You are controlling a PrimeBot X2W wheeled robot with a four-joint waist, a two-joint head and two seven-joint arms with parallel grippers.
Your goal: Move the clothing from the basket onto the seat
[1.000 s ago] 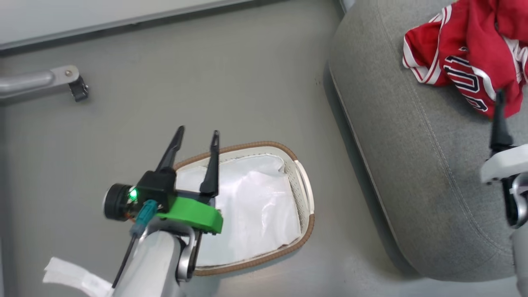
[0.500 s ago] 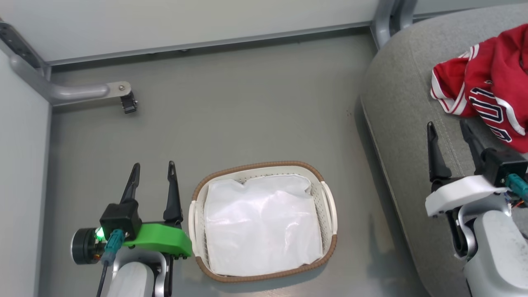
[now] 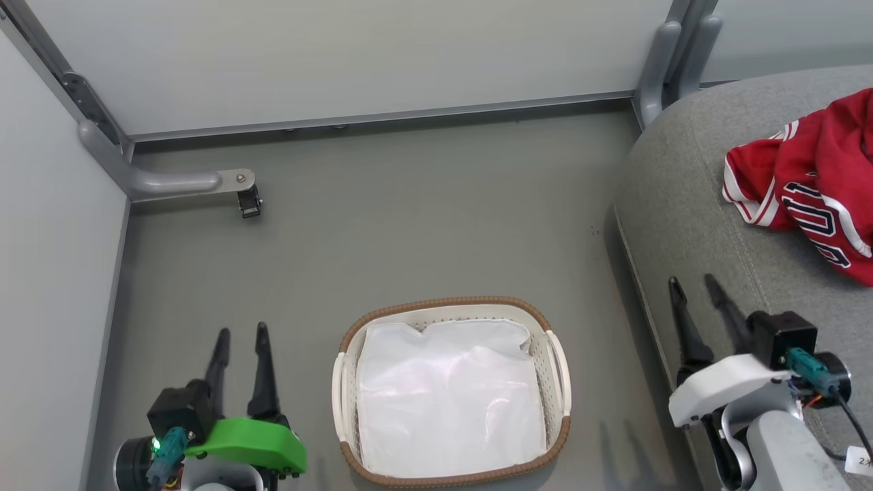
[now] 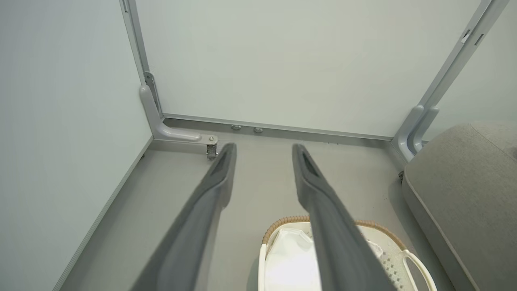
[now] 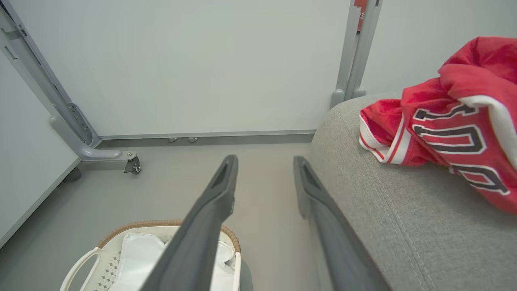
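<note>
Red clothing (image 3: 805,170) on seat (image 3: 682,225); basket (image 3: 447,301) (sheet (image 3: 450,395) inside) apart from seat edge

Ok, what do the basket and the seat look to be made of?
The basket: probably moulded white plastic, smooth with a slight sheen, its wall punched with small holes; the brown rim looks woven. The seat: grey fabric upholstery, matte, with visible weave texture and a stitched seam.
</note>
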